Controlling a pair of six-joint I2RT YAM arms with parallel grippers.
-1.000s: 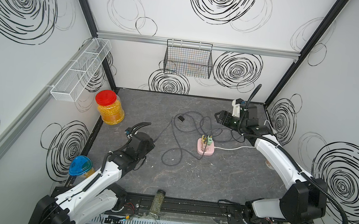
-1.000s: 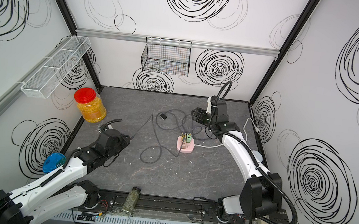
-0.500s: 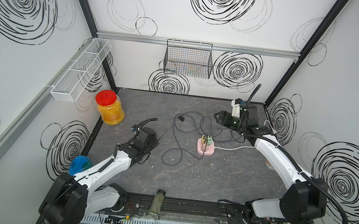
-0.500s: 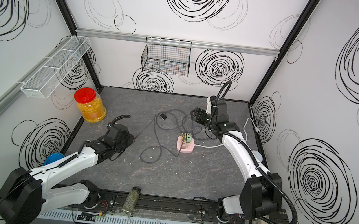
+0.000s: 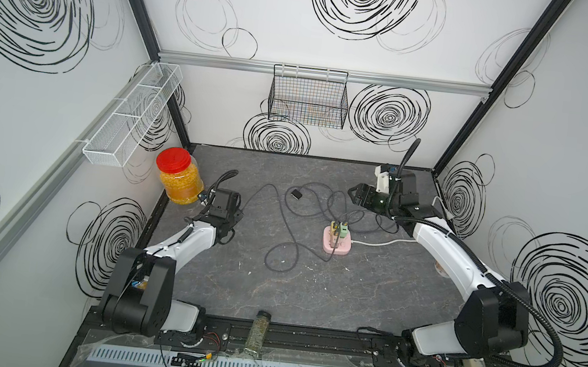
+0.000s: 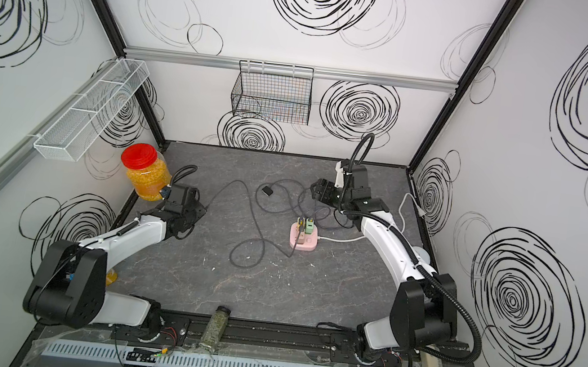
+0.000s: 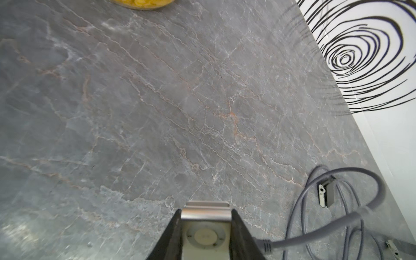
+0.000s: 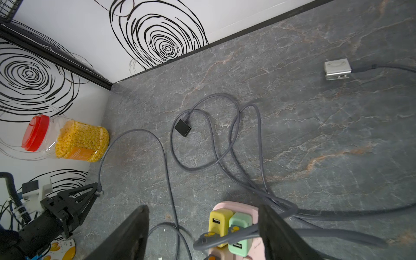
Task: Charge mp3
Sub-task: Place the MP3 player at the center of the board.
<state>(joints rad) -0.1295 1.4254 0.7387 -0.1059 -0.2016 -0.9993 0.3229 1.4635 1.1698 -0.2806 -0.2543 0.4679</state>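
Item: silver mp3 player [image 7: 206, 236] (grey cable [image 7: 292, 242] plugged in), pinched by left gripper [image 5: 237, 216], left of centre in both top views. Right gripper [image 5: 352, 195], upper right of centre: jaws spread.

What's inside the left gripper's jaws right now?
A silver mp3 player, its control wheel showing, is clamped in the left gripper. A grey cable reaches one finger, which covers its plug.

Picture edges cut off the mp3 player [image 7: 206, 236] and pink power strip [image 8: 245, 207].
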